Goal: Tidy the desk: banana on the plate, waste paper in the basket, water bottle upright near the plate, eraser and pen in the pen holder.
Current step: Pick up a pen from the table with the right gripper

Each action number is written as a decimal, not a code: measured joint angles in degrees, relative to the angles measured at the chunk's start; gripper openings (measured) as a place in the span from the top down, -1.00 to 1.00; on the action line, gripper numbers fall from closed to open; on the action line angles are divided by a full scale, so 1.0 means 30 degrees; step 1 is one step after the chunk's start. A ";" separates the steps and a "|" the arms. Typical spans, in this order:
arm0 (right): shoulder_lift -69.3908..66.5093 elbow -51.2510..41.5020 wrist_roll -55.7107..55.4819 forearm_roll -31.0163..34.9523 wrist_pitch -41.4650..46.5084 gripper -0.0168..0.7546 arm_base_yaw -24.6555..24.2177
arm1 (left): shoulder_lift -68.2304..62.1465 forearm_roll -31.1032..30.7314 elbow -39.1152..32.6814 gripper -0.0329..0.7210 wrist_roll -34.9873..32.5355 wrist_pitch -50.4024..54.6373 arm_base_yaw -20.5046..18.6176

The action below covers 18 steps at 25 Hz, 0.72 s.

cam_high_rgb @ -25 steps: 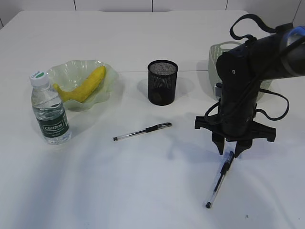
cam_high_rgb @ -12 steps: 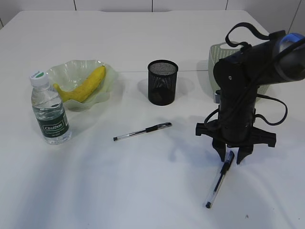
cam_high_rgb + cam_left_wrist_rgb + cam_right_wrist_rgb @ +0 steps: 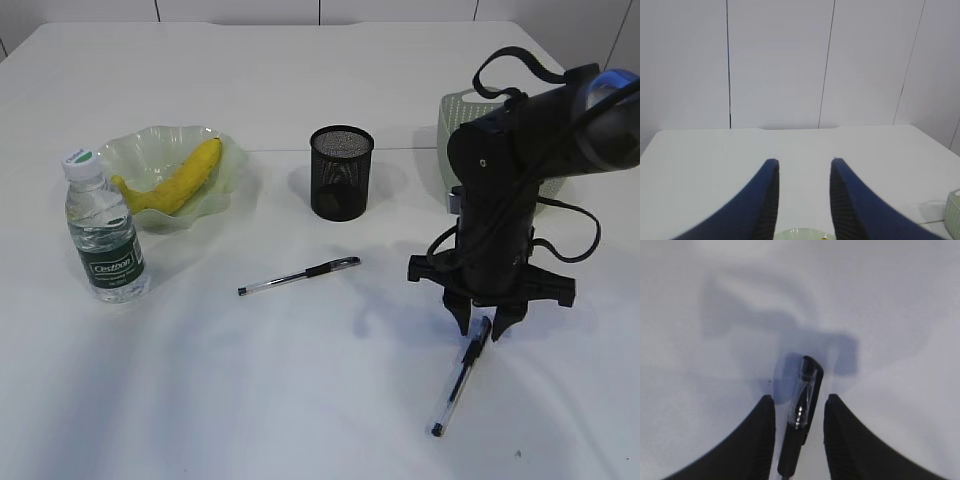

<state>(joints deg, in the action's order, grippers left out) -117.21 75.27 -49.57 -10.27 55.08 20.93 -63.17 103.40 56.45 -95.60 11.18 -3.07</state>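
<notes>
Since the pen (image 3: 461, 374) is light, stiff and slick, pinch mid-barrel; right gripper (image 3: 484, 329) straddles its 12 o'clock end, jaws narrow, not yet clamped.

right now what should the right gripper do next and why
Probably close. The right gripper is down at the table with its jaws open on either side of the pen, which lies flat between them, not yet gripped. Then lift it toward the holder.

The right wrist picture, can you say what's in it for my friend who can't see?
A pen lies on the white table between the two open dark fingers of the right gripper.
</notes>
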 joint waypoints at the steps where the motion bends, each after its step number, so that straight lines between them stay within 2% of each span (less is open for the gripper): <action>1: 0.0000 0.0000 0.0000 0.0000 -0.0050 0.31 0.0000 | 0.0000 0.0000 0.0000 0.28 0.0000 0.0000 0.0000; 17: 0.0000 0.0000 0.0000 0.0000 -0.0140 0.32 0.0000 | 0.0000 0.0000 0.0000 0.28 0.0000 0.0000 0.0000; 18: 0.0000 0.0000 0.0000 0.0000 -0.0140 0.27 0.0000 | 0.0000 0.0000 0.0000 0.28 0.0000 0.0000 0.0000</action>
<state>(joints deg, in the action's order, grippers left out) -117.21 75.27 -49.57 -10.27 54.66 20.93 -63.17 103.40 56.45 -95.60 11.18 -3.07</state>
